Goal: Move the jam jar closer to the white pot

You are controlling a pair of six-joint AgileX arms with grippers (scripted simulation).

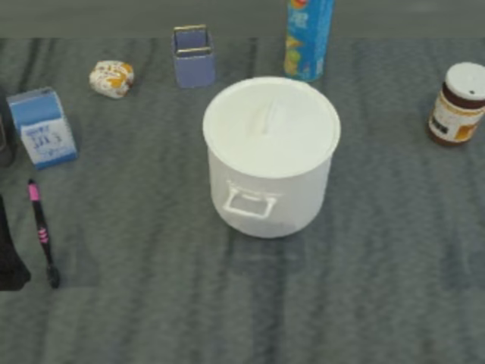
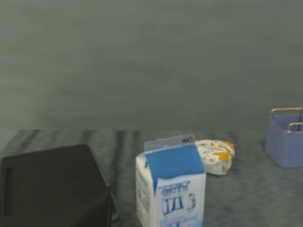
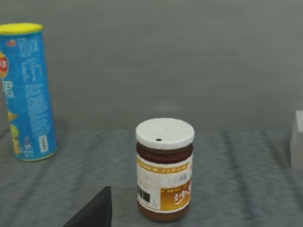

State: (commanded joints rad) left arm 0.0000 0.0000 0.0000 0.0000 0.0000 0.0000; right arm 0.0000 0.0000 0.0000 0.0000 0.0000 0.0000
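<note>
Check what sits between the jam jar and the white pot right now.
Nothing: in the top view, only bare grey table separates the white-lidded brown jam jar from the large white lidded pot.

Only the left arm [image 1: 10, 250] shows from above, a dark shape low at the table's left edge, while the right arm is out of that view; neither gripper's fingers can be made out.

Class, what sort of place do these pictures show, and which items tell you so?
Probably a kitchen-style tabletop set up for sorting groceries: a large white lidded pot, a brown jam jar with white lid and a blue-and-white milk carton.
</note>
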